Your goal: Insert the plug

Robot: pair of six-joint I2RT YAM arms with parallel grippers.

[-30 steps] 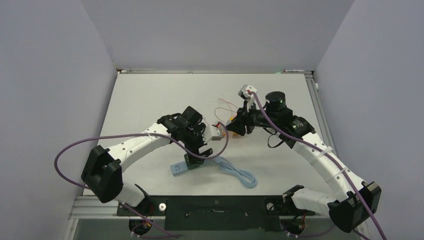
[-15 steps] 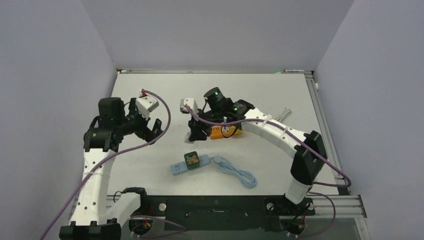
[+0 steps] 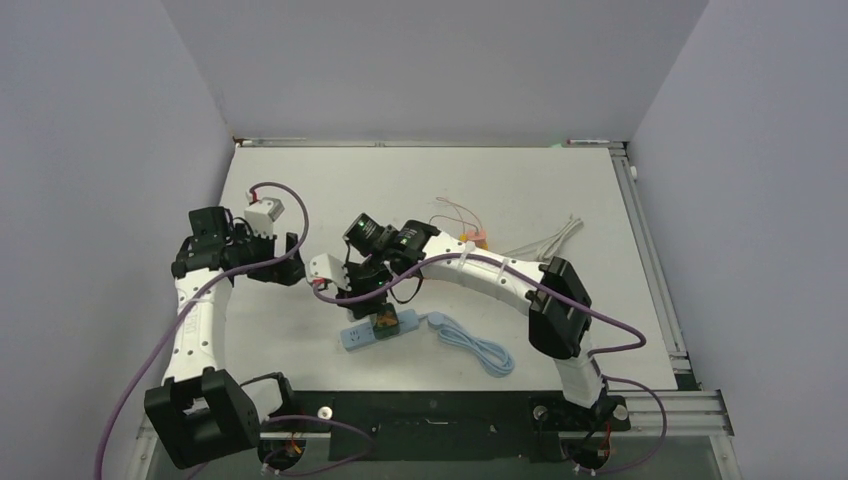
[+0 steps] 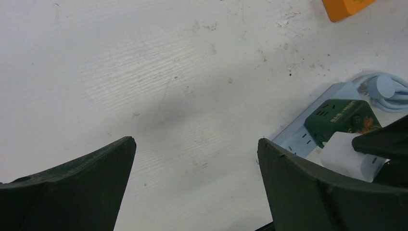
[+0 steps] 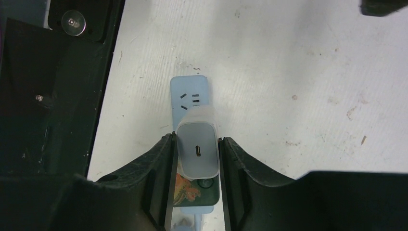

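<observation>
A light blue power strip (image 3: 358,337) lies near the table's front edge, with a dark green adapter (image 3: 387,320) plugged in at its cable end. My right gripper (image 3: 373,303) is directly above the strip. In the right wrist view it (image 5: 197,139) is shut on a white plug (image 5: 198,150), held over the strip (image 5: 189,89) between the green adapter (image 5: 208,191) and the free sockets. I cannot tell whether the prongs are in. My left gripper (image 3: 290,262) is open and empty to the left (image 4: 196,141), with the strip (image 4: 296,138) and plug (image 4: 342,155) at its right.
The strip's pale blue cable (image 3: 476,346) coils to the right. An orange object (image 4: 344,6) with thin wires (image 3: 455,212) lies behind the strip. Grey cables (image 3: 550,238) lie at the right. The black base rail (image 5: 53,96) runs along the table's front edge.
My right gripper has moved from the orange object forward and down over the power strip, with the white plug in it. My left gripper has moved far to the left and back, away from the strip, and stays open.
</observation>
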